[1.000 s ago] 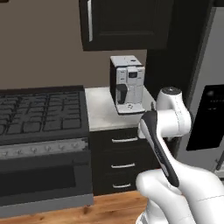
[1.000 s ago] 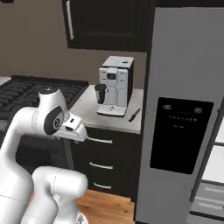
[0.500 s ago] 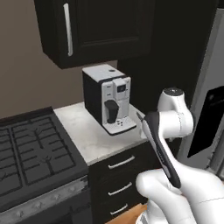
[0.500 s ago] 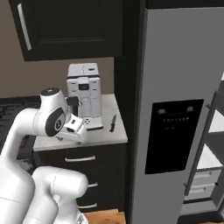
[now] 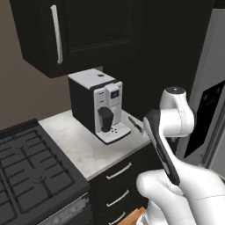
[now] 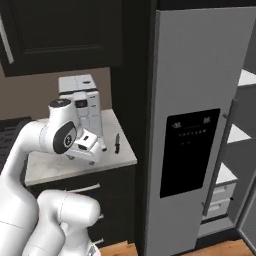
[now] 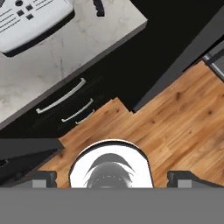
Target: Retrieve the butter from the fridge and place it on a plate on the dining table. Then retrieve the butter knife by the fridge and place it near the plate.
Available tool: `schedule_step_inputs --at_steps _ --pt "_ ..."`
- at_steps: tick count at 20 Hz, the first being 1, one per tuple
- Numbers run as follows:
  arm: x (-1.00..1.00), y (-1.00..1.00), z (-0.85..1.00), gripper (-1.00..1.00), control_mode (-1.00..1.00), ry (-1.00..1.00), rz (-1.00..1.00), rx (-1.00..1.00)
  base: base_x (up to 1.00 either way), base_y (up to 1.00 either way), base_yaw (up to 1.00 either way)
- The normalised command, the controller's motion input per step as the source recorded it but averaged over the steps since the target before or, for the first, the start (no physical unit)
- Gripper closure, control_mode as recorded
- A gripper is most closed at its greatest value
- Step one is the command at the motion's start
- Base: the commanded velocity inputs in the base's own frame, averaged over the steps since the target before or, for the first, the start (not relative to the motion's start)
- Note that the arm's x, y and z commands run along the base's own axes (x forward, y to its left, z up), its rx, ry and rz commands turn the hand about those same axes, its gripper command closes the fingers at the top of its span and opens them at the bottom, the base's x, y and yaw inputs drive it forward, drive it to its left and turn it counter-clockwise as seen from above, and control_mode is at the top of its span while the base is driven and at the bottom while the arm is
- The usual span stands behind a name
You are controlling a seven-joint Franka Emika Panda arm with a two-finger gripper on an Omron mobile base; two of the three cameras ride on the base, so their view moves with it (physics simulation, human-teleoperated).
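The fridge (image 6: 200,75) stands tall and grey at the right, with a black dispenser panel (image 6: 189,150) on its near door; beside that door white shelves (image 6: 239,134) show inside. The butter knife (image 6: 116,143), slim and dark, lies on the small marble counter (image 6: 75,167) between the coffee machine and the fridge; it shows too as the butter knife (image 5: 135,124) and, at the top edge of the hand view, the butter knife (image 7: 99,6). My gripper (image 7: 116,180) is open, empty, held over the floor in front of the counter. The butter, the plate and the dining table are out of view.
A black and white coffee machine (image 5: 99,105) stands on the counter. A stove (image 5: 26,176) adjoins it on the left, dark wall cabinets (image 5: 79,30) hang above, and drawers (image 7: 65,98) sit below. Wooden floor (image 7: 175,118) lies in front.
The whole picture has shifted: the base has moved, so the counter and fridge now sit closer and the open fridge side shows. The arm keeps its pose, jaws open.
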Motion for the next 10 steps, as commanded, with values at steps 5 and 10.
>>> schedule_step_inputs --at_steps 5,10 --pt "0.00 0.00 0.00 -1.00 1.00 0.00 0.00 0.00 0.46 0.03 -0.14" --pt "0.00 0.00 0.00 -1.00 1.00 0.00 0.00 0.00 0.51 -0.01 -0.01"
